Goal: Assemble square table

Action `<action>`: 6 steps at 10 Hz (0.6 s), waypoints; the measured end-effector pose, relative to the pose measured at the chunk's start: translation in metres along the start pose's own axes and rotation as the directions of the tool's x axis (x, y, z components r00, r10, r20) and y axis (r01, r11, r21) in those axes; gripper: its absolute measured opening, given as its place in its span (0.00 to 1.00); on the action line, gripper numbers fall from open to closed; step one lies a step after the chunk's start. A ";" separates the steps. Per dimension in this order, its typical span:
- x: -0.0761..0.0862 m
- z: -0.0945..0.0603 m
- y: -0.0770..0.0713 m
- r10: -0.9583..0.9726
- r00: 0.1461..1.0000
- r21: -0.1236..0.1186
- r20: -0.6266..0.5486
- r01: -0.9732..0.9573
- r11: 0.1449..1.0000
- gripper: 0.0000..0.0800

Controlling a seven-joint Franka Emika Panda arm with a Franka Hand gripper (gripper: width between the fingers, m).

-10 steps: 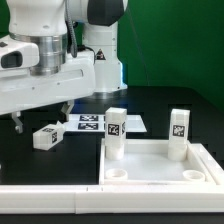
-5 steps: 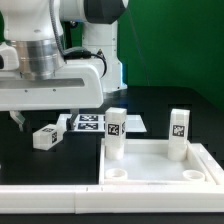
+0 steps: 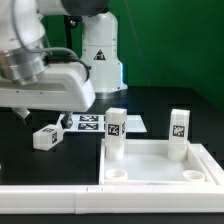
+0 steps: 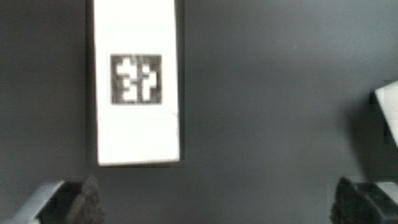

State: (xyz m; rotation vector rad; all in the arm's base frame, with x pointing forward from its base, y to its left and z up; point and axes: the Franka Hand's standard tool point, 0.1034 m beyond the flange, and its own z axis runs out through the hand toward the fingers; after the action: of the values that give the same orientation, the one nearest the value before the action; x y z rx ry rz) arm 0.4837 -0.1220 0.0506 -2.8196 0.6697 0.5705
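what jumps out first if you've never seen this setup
Two tagged legs stand upright at the far corners of the white square table slab, at the exterior view's right. The big white arm hangs over the exterior view's left, above a loose leg lying on the black table; the tool is open, holding nothing.

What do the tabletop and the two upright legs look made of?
Tabletop: apparently white moulded plastic, smooth, slightly glossy; raised rim and round holes suggest moulding. Upright legs: seemingly the same white plastic; their black-and-white tags look like printed stickers.
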 end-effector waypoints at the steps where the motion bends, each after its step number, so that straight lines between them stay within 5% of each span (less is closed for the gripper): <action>1: -0.005 0.007 0.005 0.017 0.997 0.016 0.082 -0.018 1.000 0.81; 6: -0.019 0.026 0.010 0.020 0.878 0.022 0.479 -0.035 0.999 0.81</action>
State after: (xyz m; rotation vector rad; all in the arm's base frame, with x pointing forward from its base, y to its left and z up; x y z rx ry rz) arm 0.4553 -0.1168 0.0340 -2.4846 0.6061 1.1980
